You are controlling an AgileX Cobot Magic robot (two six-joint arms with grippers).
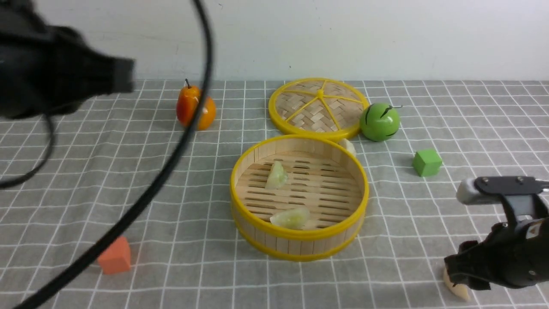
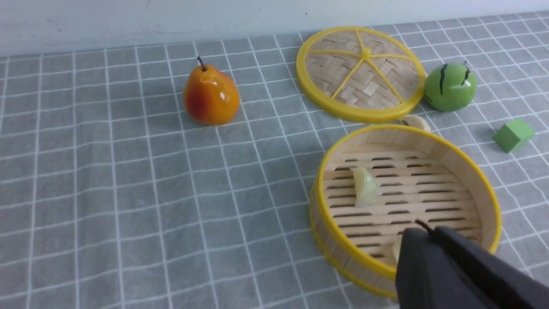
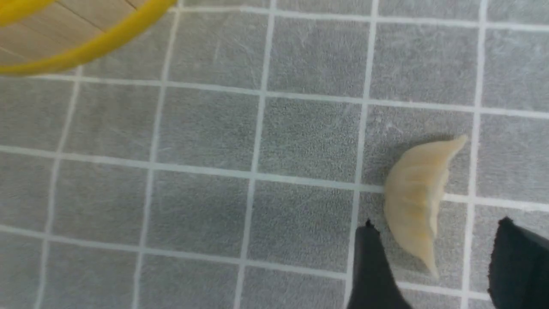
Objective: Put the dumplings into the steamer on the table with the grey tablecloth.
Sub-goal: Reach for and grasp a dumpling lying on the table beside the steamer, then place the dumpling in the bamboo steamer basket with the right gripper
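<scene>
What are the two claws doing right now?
Left gripper: shut, holding nothing.
Right gripper: open around a beige dumpling, not gripping it.

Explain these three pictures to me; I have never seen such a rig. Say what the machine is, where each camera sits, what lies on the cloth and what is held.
This is a robot with two arms, each ending in a two-fingered gripper. The wide picture looks forward from between the arms; the other two come from cameras on the wrists. On the grey tablecloth stands a bamboo steamer holding a green dumpling and a second green dumpling. Its lid lies behind it, with a cream dumpling at the steamer's far rim. Nearby are a toy pear, a green fruit, a green cube and an orange cube. The left gripper is shut and empty. The right gripper is open, its fingers either side of another cream dumpling on the cloth. Nothing is held.
</scene>
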